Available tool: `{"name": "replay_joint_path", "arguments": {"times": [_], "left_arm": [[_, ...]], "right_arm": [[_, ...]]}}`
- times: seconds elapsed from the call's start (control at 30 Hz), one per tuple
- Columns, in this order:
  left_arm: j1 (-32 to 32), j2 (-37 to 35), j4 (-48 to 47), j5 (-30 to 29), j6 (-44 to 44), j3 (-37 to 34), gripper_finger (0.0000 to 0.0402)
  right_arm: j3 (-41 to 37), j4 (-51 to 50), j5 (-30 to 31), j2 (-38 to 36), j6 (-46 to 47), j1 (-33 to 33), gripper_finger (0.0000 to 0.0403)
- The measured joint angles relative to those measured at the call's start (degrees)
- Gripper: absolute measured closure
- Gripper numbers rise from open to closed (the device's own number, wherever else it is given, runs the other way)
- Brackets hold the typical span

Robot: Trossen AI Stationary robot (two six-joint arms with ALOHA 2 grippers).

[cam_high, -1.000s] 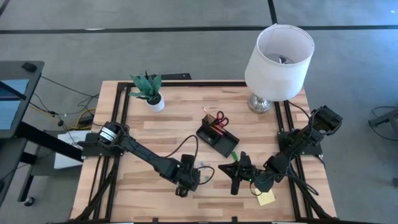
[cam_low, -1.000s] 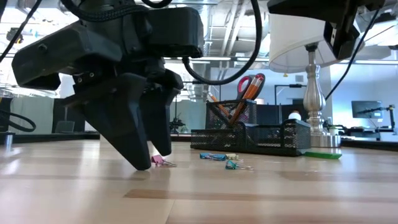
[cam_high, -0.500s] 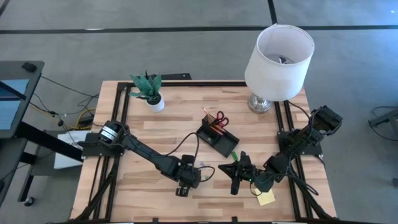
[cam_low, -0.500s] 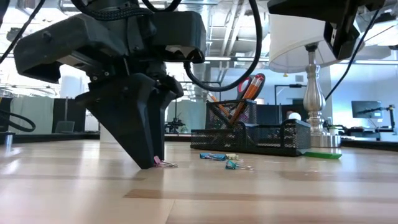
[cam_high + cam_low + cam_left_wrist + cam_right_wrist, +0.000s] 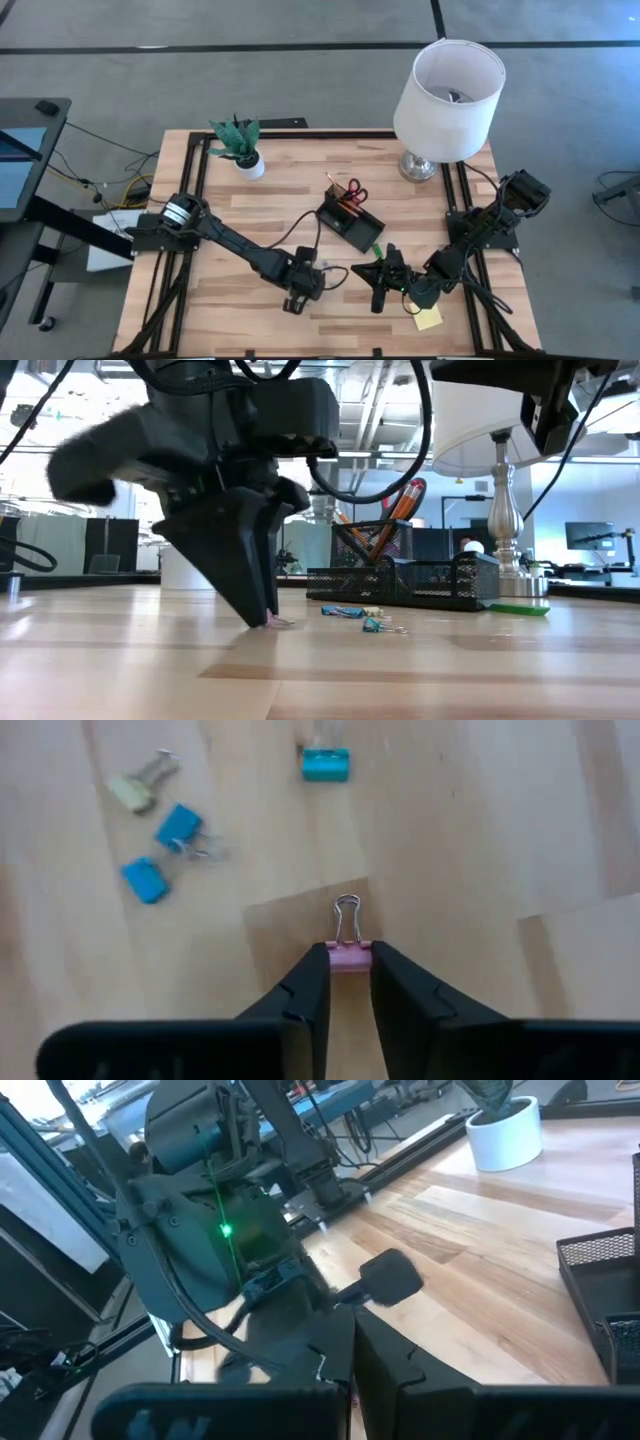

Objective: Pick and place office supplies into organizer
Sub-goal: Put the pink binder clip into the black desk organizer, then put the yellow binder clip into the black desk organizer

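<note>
Picking-up is the step in hand. The left pincer [image 5: 348, 982] is down on the table [image 5: 240, 310], and its two dark fingers [image 5: 305, 1000] squeeze a little pink clip [image 5: 349, 955] between their tips. The clip's wire loop pokes out in front and the clip rests on the wood. Three blue clips [image 5: 180, 825] and one pale clip [image 5: 131, 792] lie loose on the wood nearby.

The black tray [image 5: 351, 219] sits near the middle of the table, with red scissors [image 5: 355, 192] and pencils [image 5: 395, 510] standing in its tall cup. The right pincer [image 5: 381, 290] waits high over the table near the tray, clenched on nothing. A yellow note pad [image 5: 428, 318] lies near it.

Next, I think the left arm must lift the pink clip straight up without letting it slip, carry it over the tray, and drop it into a low box. The clip is tiny, so the hold could slide off.
</note>
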Motion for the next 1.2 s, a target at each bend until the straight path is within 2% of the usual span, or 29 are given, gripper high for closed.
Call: {"name": "replay_joint_path", "arguments": {"times": [0.17, 0.27, 0.47, 0.73, 0.8, 0.97, 1.2], "left_arm": [[1.4, 0.2, -7.5, -10.7, 3.9, 4.8, 0.0353], [3.7, 0.1, -9.4, -14.2, 7.1, 7.7, 0.0347], [11.3, 0.0, -9.1, -14.9, 13.6, 11.7, 0.0347], [20.0, 0.0, -6.9, -12.1, 16.6, 11.0, 0.0348], [21.2, 0.1, -6.2, -11.3, 16.6, 10.8, 0.0348], [22.7, 0.0, -6.1, -4.2, 16.7, 10.2, 0.0337], [22.7, 0.0, -6.0, -5.3, 17.4, 9.7, 0.0282]], "right_arm": [[0.0, 1.8, 0.0, -0.1, -0.4, 1.0, 0.0403], [0.0, 2.0, 0.0, -1.0, -0.5, 1.8, 0.0403], [0.0, 2.0, 0.2, -1.8, -1.8, 3.8, 0.0403], [0.0, 1.8, 0.2, -1.8, -2.0, 4.5, 0.0403], [0.0, 1.8, 0.2, -1.8, -2.0, 4.7, 0.0403], [0.0, 1.8, 0.2, -1.8, -2.0, 4.8, 0.0403], [0.0, 1.8, 0.2, -1.8, -2.0, 4.8, 0.0403]]}}
